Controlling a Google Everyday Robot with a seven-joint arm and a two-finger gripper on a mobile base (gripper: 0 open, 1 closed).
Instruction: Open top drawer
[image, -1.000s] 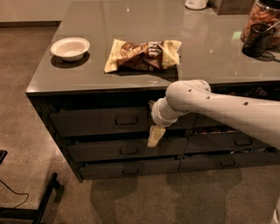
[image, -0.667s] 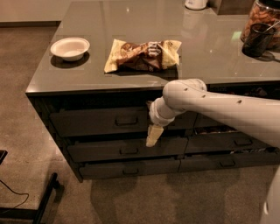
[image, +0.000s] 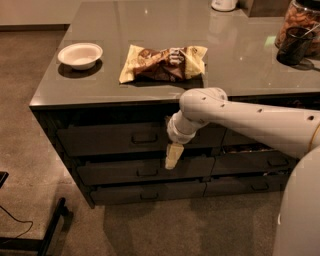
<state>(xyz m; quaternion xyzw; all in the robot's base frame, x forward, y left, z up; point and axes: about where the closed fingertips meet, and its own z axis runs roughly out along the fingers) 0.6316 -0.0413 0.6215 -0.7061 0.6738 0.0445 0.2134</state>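
The top drawer (image: 107, 141) is the tall dark front under the left part of the counter (image: 150, 92), with a small loop handle (image: 145, 138) at its middle. Its front sits about level with the fronts around it. My gripper (image: 172, 156) hangs from the white arm (image: 240, 120) in front of the drawer's lower right edge. It is a little right of and below the handle and does not touch it. Its cream tip points down over the slimmer drawer (image: 145, 171) below.
On the counter are a white bowl (image: 80, 54), a yellow-brown snack bag (image: 162, 62), and a jar with a dark cup (image: 296, 37) at the far right. Narrower drawers (image: 250, 162) are to the right. A black stand leg (image: 52, 232) lies on the floor at lower left.
My arm and gripper have drifted slightly left, toward the handle. The drawer front has not moved.
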